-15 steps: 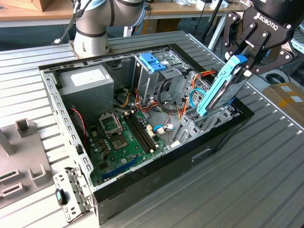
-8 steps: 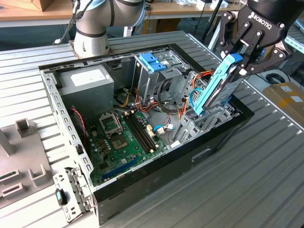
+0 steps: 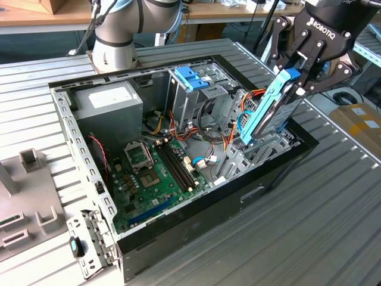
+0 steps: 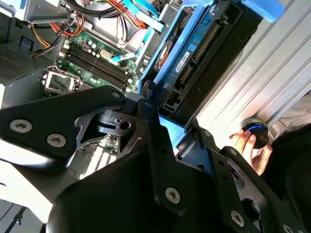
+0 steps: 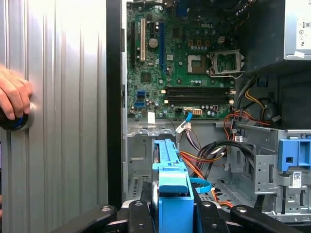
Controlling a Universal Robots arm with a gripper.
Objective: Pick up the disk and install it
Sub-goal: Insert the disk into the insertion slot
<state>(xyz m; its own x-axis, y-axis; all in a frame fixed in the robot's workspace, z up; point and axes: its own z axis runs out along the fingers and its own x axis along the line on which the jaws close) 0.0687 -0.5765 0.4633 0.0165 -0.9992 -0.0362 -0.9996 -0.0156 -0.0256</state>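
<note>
An open computer case lies on the ribbed table, with the arm's base behind it. Inside, the motherboard lies flat on the case floor. The power supply box sits in the far corner toward the exterior view's left, and the tall metal cage stands beside it at the back. At the exterior view's right end, the disk leans tilted, its upper end clamped in the gripper and its lower end down at the drive bay. In the first wrist view a hand rests on a knob on the table, outside the case wall.
</note>
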